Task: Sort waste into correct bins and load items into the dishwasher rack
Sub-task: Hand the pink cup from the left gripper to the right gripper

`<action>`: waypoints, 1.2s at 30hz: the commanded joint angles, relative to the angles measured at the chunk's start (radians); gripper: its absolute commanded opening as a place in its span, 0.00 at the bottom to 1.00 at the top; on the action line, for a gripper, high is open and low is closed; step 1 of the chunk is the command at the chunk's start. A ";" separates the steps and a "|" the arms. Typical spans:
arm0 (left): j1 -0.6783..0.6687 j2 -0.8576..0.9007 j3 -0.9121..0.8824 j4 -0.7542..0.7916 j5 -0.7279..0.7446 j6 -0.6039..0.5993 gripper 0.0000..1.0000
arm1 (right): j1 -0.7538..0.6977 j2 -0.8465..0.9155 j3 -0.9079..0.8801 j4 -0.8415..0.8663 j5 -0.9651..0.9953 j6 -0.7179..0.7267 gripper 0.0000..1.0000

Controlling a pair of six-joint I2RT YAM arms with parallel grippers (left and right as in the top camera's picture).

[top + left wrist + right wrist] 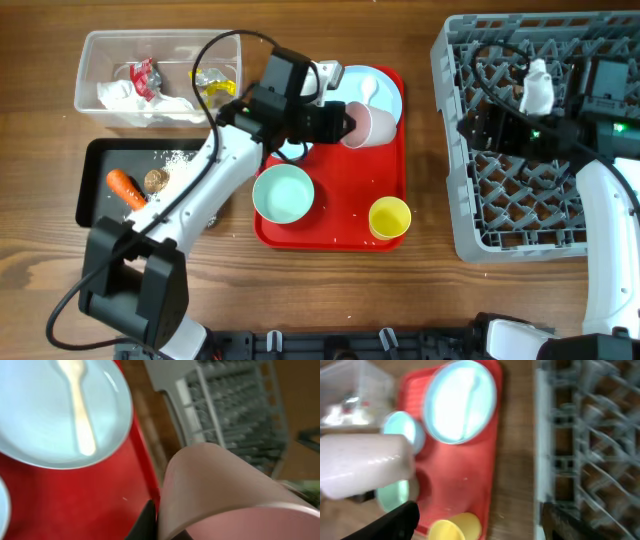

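My left gripper (345, 122) (161, 527) is shut on the rim of the pink cup (366, 125) (220, 490), which is tilted on its side above the red serving tray (335, 225). The light blue plate (385, 100) (45, 425) holds the white spoon (370, 90) (80, 410). One mint green bowl (283, 193) stands on the tray; a light blue one (402, 430) is mostly hidden under my left arm. The yellow cup (389, 217) (457, 527) stands at the tray's front right. My right gripper (472, 127) (480, 510) is open and empty over the left side of the grey dishwasher rack (560, 235).
The clear tub (100, 60) at the back left holds the crumpled napkin (125, 98) and red and yellow wrappers. The black tray (95, 165) in front of it holds the carrot (125, 187), the brown lump (155, 180) and rice grains (175, 157).
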State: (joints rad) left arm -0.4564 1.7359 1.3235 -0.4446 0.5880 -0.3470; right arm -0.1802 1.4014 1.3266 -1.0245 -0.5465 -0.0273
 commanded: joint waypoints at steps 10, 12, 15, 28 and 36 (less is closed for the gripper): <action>0.054 -0.007 0.013 0.120 0.377 -0.010 0.04 | -0.003 0.002 -0.068 0.102 -0.624 -0.269 0.95; 0.055 -0.007 0.013 0.121 0.385 -0.010 0.04 | -0.003 0.002 -0.090 0.109 -0.693 -0.328 0.96; 0.072 -0.007 0.013 0.162 0.476 -0.010 0.04 | -0.003 0.003 -0.123 0.137 -0.756 -0.373 0.97; 0.087 -0.007 0.013 0.262 0.605 -0.066 0.04 | -0.002 0.134 -0.241 0.370 -1.000 -0.365 1.00; 0.052 -0.006 0.013 0.315 0.584 -0.081 0.04 | -0.002 0.134 -0.241 0.385 -0.999 -0.365 1.00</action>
State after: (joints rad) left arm -0.3832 1.7359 1.3235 -0.1406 1.1618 -0.4141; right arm -0.1806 1.5272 1.1000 -0.6456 -1.5036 -0.3660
